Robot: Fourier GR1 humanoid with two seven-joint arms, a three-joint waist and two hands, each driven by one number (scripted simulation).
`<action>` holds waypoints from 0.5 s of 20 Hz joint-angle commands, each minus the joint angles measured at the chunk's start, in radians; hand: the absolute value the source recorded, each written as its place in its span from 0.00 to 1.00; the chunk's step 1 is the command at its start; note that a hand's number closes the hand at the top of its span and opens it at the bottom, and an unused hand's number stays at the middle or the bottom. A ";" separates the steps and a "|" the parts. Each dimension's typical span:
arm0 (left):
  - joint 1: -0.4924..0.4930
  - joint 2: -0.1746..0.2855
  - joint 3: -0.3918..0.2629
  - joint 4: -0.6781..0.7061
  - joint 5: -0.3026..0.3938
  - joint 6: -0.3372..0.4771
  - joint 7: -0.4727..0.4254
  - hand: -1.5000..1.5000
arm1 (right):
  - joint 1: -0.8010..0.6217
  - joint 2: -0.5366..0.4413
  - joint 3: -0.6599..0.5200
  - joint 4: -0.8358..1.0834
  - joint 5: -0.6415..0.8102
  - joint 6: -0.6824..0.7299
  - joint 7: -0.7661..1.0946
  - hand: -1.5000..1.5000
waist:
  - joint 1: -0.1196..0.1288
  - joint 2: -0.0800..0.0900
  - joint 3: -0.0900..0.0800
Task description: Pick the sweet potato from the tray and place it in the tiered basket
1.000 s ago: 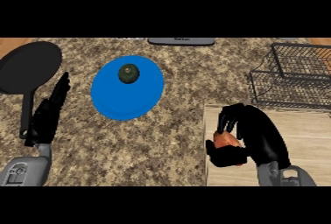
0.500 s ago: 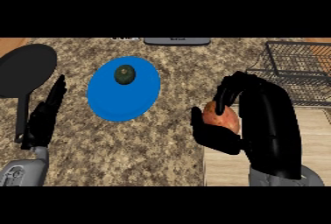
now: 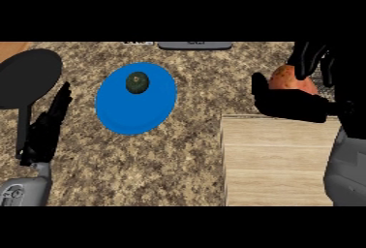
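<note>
Raised farther away than before, the right hand (image 3: 289, 104) curls round the sweet potato (image 3: 287, 80), over the tray's (image 3: 277, 162) far edge at right; the left hand (image 3: 46, 130) rests open beside the pan (image 3: 25, 77)

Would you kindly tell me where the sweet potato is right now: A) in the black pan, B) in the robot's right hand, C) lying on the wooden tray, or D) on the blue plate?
B: the right hand curls round the orange sweet potato, beyond the far edge of the wooden tray.
</note>
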 commanded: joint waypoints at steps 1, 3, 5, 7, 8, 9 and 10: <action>0.053 -0.015 -0.010 -0.069 -0.013 0.007 0.027 0.50 | -0.061 -0.030 -0.142 0.032 -0.111 0.088 -0.003 1.00 | 0.003 0.000 0.000; 0.051 0.006 0.024 -0.055 0.026 -0.029 -0.012 0.50 | -0.046 -0.094 -0.153 0.125 -0.096 0.073 -0.116 1.00 | 0.006 0.001 0.000; -0.037 -0.031 -0.001 0.028 -0.025 0.010 0.009 0.50 | -0.055 -0.073 -0.118 0.158 -0.061 0.059 -0.126 1.00 | 0.000 0.003 0.000; -0.027 0.028 0.048 0.059 0.005 -0.037 -0.039 0.50 | -0.040 -0.115 -0.113 0.233 -0.012 0.017 -0.208 1.00 | 0.003 0.005 0.000; -0.022 0.029 0.048 0.004 0.029 -0.057 0.011 0.50 | -0.016 -0.133 -0.091 0.211 0.018 0.029 -0.207 1.00 | 0.004 0.003 0.000; -0.055 0.001 0.037 0.099 -0.013 -0.010 -0.043 0.50 | -0.008 -0.171 -0.110 0.245 0.025 0.024 -0.250 1.00 | -0.003 0.006 0.000; 0.000 -0.031 -0.004 0.007 -0.024 0.001 -0.010 0.50 | -0.070 -0.228 -0.155 0.323 0.029 0.033 -0.281 1.00 | 0.010 0.005 0.000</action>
